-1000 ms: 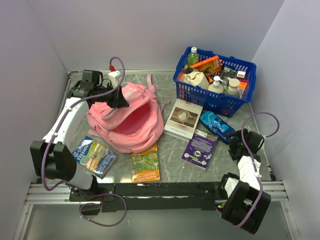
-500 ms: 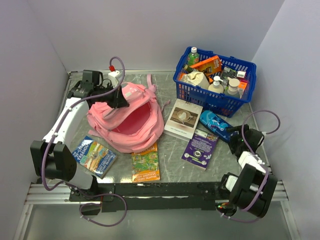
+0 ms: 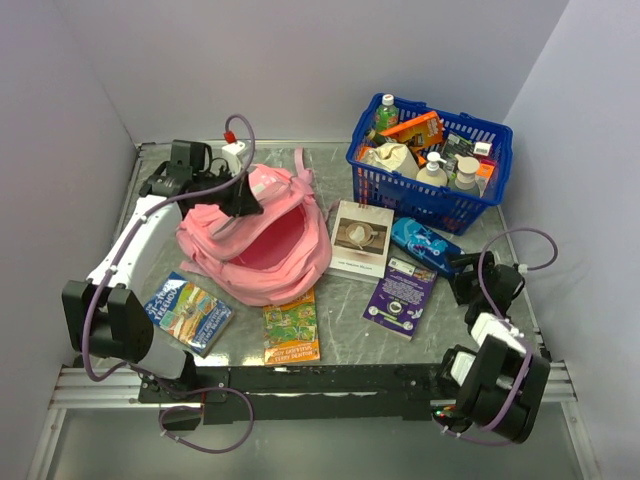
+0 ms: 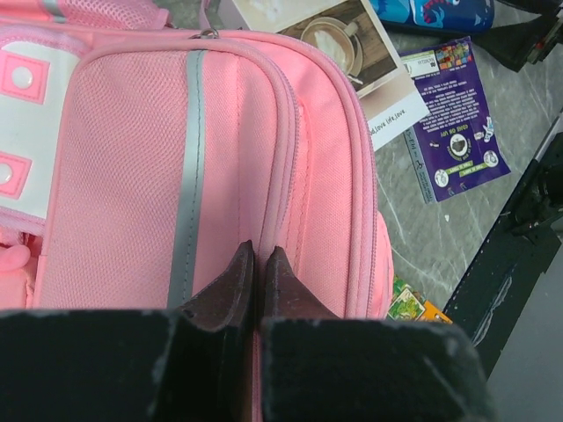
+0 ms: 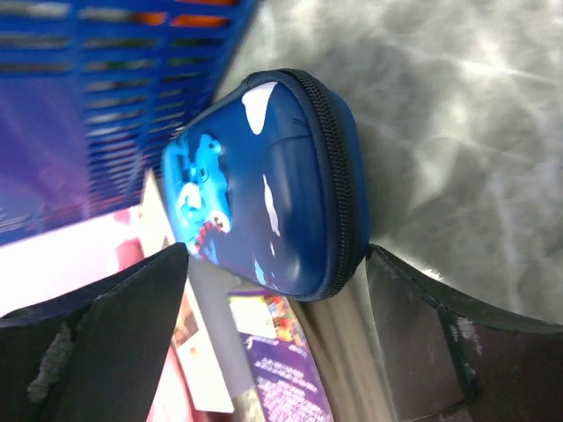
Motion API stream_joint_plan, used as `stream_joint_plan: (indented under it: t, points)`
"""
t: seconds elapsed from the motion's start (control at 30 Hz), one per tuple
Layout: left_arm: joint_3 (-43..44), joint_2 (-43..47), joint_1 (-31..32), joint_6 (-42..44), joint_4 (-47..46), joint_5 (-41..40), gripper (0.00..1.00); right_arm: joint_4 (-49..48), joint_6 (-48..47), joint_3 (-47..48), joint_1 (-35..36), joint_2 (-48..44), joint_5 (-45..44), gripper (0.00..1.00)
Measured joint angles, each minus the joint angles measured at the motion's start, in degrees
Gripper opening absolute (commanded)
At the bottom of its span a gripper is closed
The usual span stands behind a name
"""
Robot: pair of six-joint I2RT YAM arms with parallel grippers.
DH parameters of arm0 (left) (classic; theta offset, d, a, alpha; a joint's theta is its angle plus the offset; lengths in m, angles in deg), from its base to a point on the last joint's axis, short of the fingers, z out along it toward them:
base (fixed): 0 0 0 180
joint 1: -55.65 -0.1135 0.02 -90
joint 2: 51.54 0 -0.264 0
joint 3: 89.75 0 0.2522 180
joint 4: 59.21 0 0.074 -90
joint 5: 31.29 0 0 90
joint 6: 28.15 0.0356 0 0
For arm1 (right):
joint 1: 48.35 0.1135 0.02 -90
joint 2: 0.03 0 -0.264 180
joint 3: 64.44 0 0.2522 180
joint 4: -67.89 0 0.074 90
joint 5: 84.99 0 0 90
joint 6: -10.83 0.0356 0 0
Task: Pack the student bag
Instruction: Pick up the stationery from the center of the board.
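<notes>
The right tool (image 3: 458, 266) has slid in from the 4 o'clock corner since a second ago. Its jaws stand wide on either side of the blue pencil case (image 5: 264, 176), which has been nudged a little toward the white book (image 3: 360, 238). The jaws look a shade narrower than before but are not yet clamped. That suggests the case is the next item to go in, with a grasp about to start.

The left tool (image 3: 243, 205) has drifted slightly toward the centre. It stays pinched tight on a fold at the rim of the student bag (image 3: 265, 265), holding the mouth open. The bag lies at about 9 o'clock on the desk (image 3: 345, 330), and its opening faces 3 o'clock, toward the case.

The bag is soft pink fabric with a fine mesh weave, a grey reflective stripe and a zip seam, and it sags where unsupported. The case is a rounded, firm-looking shell with a ribbed zip round its edge and a glossy cartoon print. The desk is smooth grey marbled stone. The blue basket (image 3: 440, 200) at 1 o'clock is rigid slotted plastic.
</notes>
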Motion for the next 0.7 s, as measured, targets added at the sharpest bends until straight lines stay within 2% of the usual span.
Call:
stream_joint_plan:
  t: [0.3,0.47,0.7]
  points:
    - [1.8,-3.5,3.8,0.0,-1.1,-1.4,0.01,1.6,-0.1,-0.7,0.2,-11.0,3.7,0.71]
    - [4.4,-7.9,4.9,0.1,-1.2,-1.6,0.01,2.1,-0.5,-0.8,1.4,-12.8,4.3,0.7]
    - [6.5,-10.2,5.7,0.2,-2.2,-2.5,0.01,-0.1,-1.5,-0.8,7.4,-12.7,5.2,0.74]
